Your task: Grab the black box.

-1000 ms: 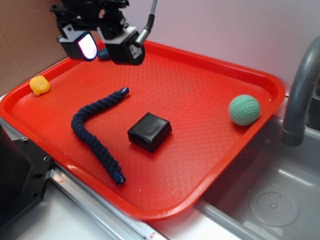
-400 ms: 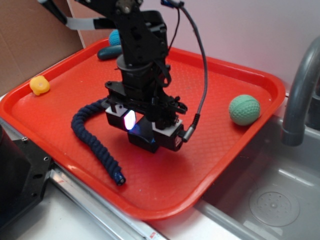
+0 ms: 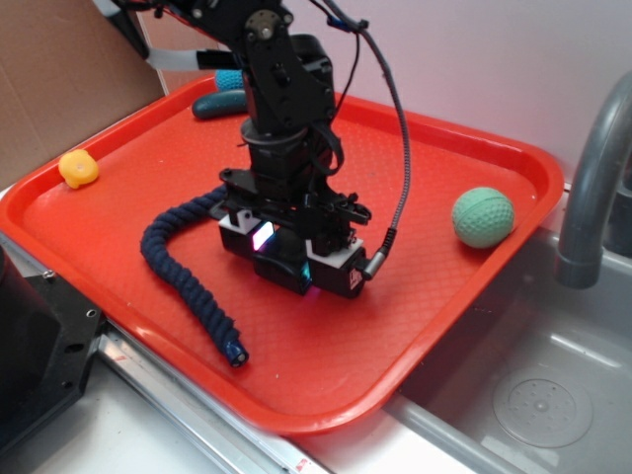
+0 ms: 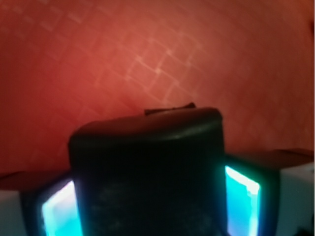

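1. Two lit pads flank the black box [image 4: 147,172] in your wrist view. The claw [image 3: 286,259] straddles it mid-tray; whether it grips yet, you cannot tell.
2. Lifting too early could let the glossy box slip or tip free.
3. Your arm stands nearly vertical over the box, the rope [image 3: 178,272] just beside it, the green ball [image 3: 483,217] well apart.

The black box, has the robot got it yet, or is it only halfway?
Nearly. Done: the gripper is down on the red tray, with the black box sitting between its glowing fingers. Unclear: the squeeze. The wrist view shows a finger close on each side, but I cannot tell if they grip. Left: lifting the box, which looks to be resting on the tray.
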Robot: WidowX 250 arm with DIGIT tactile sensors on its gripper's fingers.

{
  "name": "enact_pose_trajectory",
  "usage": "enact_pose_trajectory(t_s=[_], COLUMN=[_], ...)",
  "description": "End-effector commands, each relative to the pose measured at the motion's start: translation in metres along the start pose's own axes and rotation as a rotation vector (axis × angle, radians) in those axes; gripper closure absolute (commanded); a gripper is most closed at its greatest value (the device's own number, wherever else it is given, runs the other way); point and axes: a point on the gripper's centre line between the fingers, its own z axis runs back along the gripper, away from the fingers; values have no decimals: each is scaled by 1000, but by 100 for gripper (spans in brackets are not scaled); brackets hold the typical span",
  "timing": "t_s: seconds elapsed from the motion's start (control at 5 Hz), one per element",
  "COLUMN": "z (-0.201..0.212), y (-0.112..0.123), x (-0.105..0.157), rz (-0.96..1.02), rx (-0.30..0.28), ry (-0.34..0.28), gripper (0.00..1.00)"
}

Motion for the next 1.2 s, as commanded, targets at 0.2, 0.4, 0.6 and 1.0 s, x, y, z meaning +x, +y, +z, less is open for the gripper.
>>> enact_pose_trajectory(t_s=[0.2,0.4,0.6,1.0], z=[45,94,141,186], y=[51,87,120,104], x=[4,-10,-6,12], rz=[-13,123,85,42], rx=[-102,-85,-177,-90], ry=[-115,-117,-163,-195], gripper=[100,100,100,100])
